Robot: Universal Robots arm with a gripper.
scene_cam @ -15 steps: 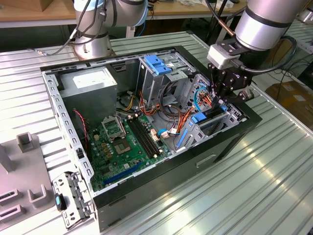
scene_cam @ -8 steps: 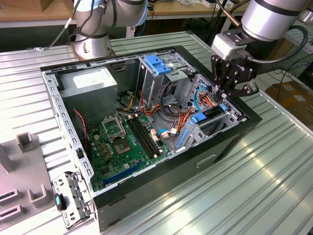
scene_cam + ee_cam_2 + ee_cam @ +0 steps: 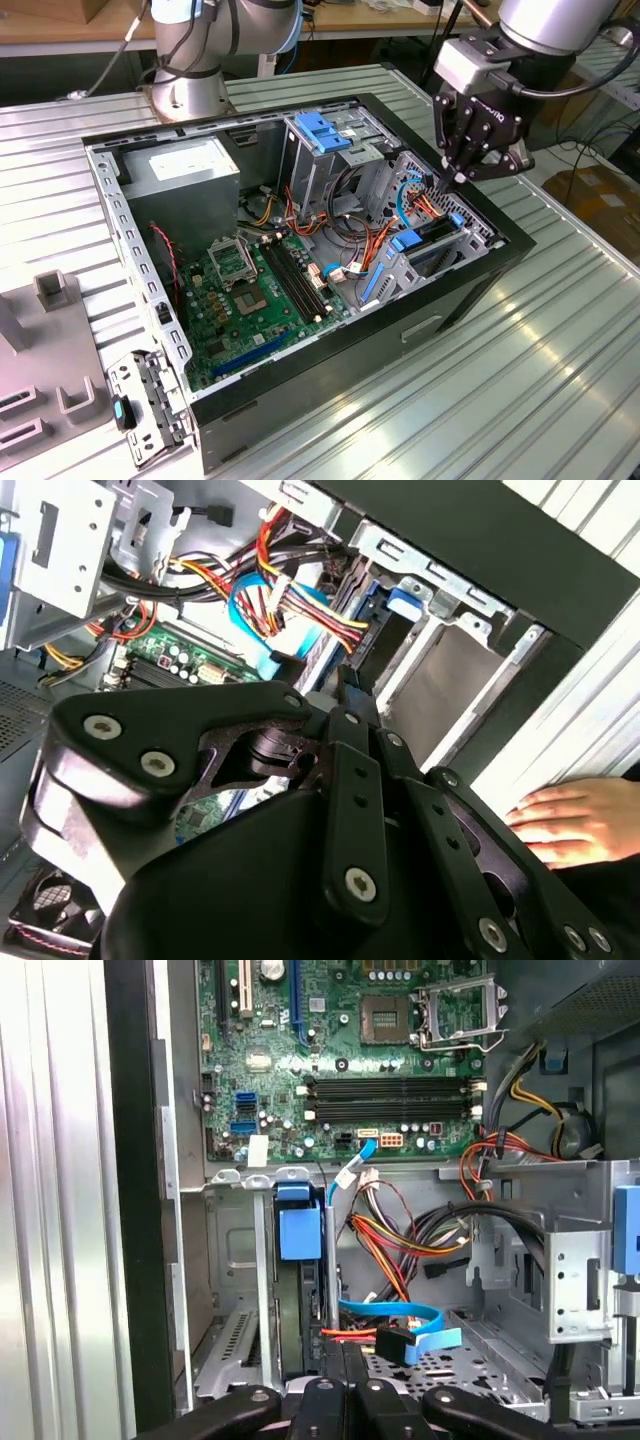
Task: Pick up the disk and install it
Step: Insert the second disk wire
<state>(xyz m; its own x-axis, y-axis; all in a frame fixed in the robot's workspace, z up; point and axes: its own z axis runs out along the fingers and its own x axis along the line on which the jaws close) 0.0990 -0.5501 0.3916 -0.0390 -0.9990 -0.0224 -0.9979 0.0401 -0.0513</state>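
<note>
Item: disk (image 3: 298,1232), standing on edge in the drive bay of the open computer case (image 3: 480,275), blue tab uppermost, at about 2 o'clock from the motherboard (image 3: 250,290) in the exterior view. Judged heavy, rigid, shock-sensitive; best held by its blue plastic frame edges. Gripper (image 3: 447,180) hovers just above it, fingers drawn together, holding nothing. A person's hand (image 3: 575,820) rests outside the case.
</note>
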